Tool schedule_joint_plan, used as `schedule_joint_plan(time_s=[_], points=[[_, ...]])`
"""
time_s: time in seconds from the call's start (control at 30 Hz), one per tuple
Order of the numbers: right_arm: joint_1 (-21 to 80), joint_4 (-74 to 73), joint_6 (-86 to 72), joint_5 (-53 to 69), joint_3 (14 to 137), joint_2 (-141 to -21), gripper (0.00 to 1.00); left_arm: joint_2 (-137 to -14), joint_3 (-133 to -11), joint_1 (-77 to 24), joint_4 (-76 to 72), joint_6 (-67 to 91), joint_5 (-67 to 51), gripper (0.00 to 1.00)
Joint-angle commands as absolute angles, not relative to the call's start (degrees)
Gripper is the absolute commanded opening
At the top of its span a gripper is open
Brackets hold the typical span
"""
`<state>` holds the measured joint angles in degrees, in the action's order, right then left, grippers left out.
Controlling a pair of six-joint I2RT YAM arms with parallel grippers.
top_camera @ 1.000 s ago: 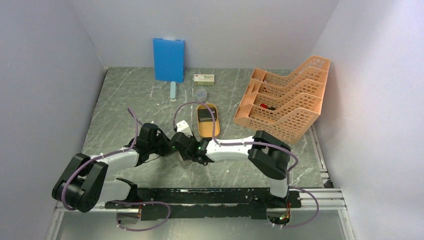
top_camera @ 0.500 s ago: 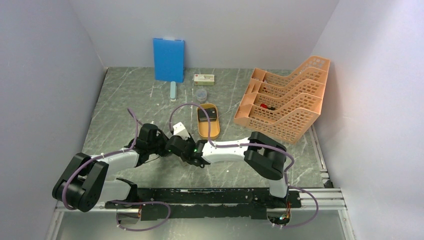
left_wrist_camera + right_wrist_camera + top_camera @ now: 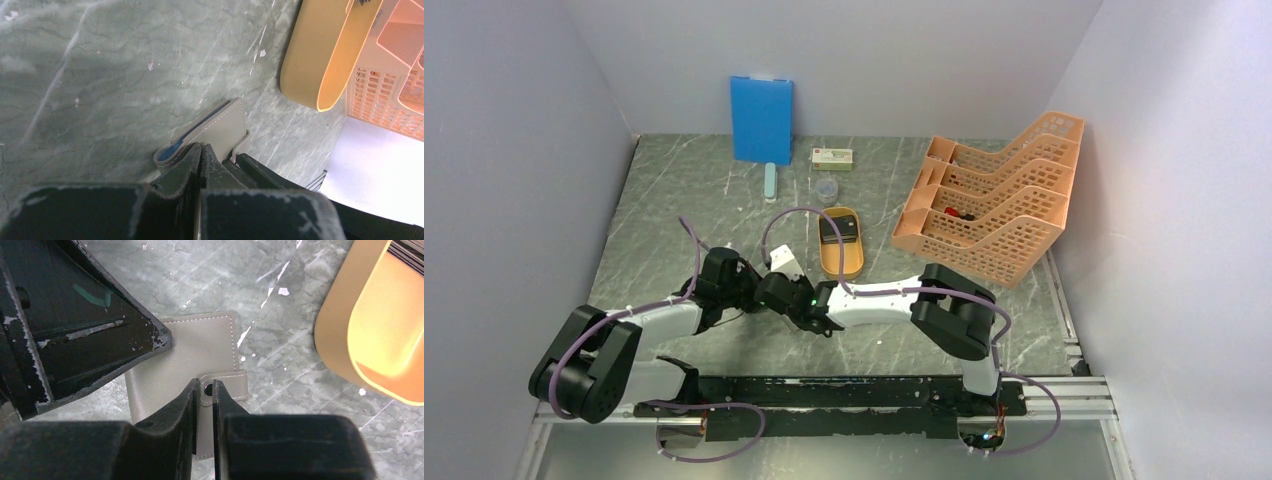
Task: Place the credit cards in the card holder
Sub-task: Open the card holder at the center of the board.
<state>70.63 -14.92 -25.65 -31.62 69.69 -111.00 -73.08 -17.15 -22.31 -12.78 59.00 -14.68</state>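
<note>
- Pinning the card holder [image 3: 220, 127] to the desk [image 3: 100, 75], the left pincer [image 3: 201, 150] is clenched on one edge of it. The holder lies flat and folded shut, just left of the orange tray [image 3: 305, 60].
- The right pincer [image 3: 204, 385] is drawn in on the clasp tab [image 3: 227, 385], with the snap stud between its tips. This reads as a grip on the tab.
- None of the task proper looks done. The credit cards [image 3: 837, 231] sit as a dark stack in the far half of the tray, well apart from both pincers, and none shows in the holder.
- What is left, by judgement: pull the clasp free, fold the holder open, fetch the cards from the tray and slide them in.
- Around the work are an orange file rack [image 3: 994, 200] to the right, a blue board [image 3: 761, 119] leaning on the far wall, and a small box [image 3: 832, 157] beside it. None of these lies between tray and holder.
- Likely hindrances are that both pincers crowd the same small holder, and that the tray's raised rim may hamper pinching such thin cards.
</note>
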Motion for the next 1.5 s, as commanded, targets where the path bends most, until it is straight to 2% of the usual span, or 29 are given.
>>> schedule_joint_plan(time_s=[0.0, 0.03, 0.37, 0.73, 1.13, 1.23, 1.4, 1.47], points=[[70.4, -18.8, -26.1, -33.6, 68.5, -112.4, 0.03, -74.6, -15.3, -21.7, -9.9, 57.6, -12.9, 0.05], [70.4, -19.0, -26.3, -33.6, 68.5, -112.3, 0.0, -74.7, -15.3, -21.7, -9.9, 57.5, -12.8, 0.05], [70.3, -20.2, -30.3, -32.9, 67.6, -108.6, 0.0, -75.9, -14.9, -21.6, -10.0, 56.5, -11.8, 0.05], [69.9, -18.0, -36.3, -26.1, 61.6, -99.4, 0.0, -77.2, -13.1, -21.6, -11.1, 54.6, -11.7, 0.05], [69.8, -14.1, -43.4, -20.3, 48.5, -83.7, 0.0, -68.7, -13.3, -24.7, -6.8, 49.5, -15.1, 0.05], [69.8, -12.9, -44.0, -19.6, 45.3, -80.1, 0.0, -65.6, -13.5, -25.5, -5.2, 48.8, -15.6, 0.15], [69.8, -11.2, -44.2, -18.6, 41.9, -77.0, 0.0, -61.3, -14.7, -25.9, -1.4, 47.4, -16.1, 0.5], [69.8, -10.1, -44.3, -18.1, 41.0, -76.1, 0.0, -59.9, -15.4, -25.9, -0.1, 46.8, -16.6, 0.6]])
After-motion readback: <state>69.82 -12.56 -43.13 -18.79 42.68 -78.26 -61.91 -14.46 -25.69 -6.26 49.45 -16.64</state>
